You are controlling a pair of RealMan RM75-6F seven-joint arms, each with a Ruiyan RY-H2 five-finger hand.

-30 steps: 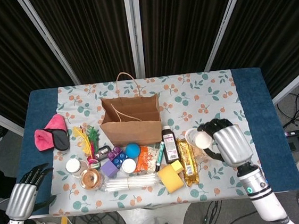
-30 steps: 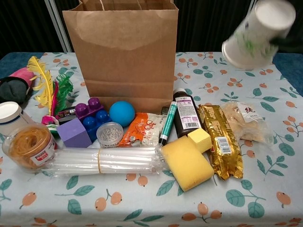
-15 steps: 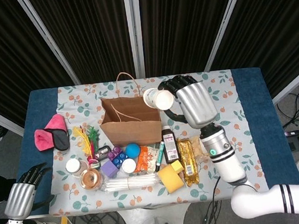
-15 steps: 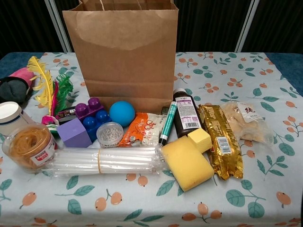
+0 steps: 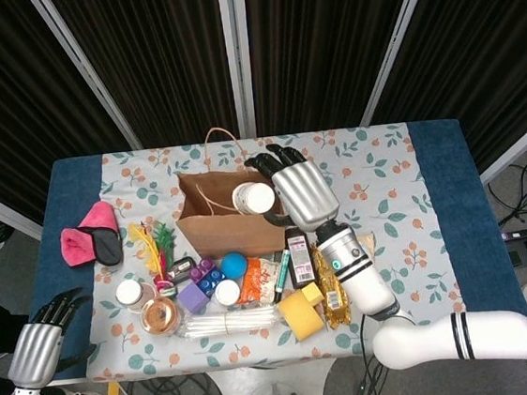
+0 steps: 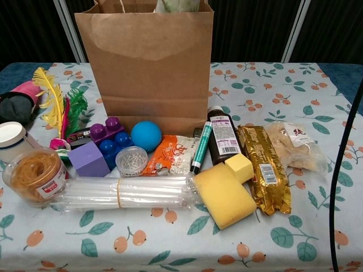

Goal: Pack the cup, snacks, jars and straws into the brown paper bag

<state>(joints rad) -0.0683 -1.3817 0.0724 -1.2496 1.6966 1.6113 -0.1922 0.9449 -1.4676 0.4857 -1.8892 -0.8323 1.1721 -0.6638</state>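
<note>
1. The left hand (image 5: 43, 341) is hanging off the near left corner of the surface (image 5: 452, 196), holding nothing, its fingers lying loosely apart; its arm is running out of the head view.
2. A bundle of straws (image 6: 122, 193) is lying along the near edge, with a jar of rubber bands (image 6: 35, 175) just to its left and a white-lidded jar (image 6: 10, 139) being cut off by the chest view's edge.
3. A yellow sponge (image 6: 226, 194) is sitting at the straws' right end, touching a gold snack bar (image 6: 264, 168); a clear snack packet (image 6: 296, 146) is lying beside the bar.
4. An orange snack packet (image 6: 167, 156), a blue ball (image 6: 146, 135) and a dark bottle (image 6: 221, 137) are resting at the foot of the brown paper bag (image 6: 146, 62).
5. The right hand (image 5: 299, 192) has let go of the cup (image 5: 252, 198) in the bag's open mouth. In the chest view only a sliver of the cup is peeking above the bag's rim, and the hand is hidden there.
</note>
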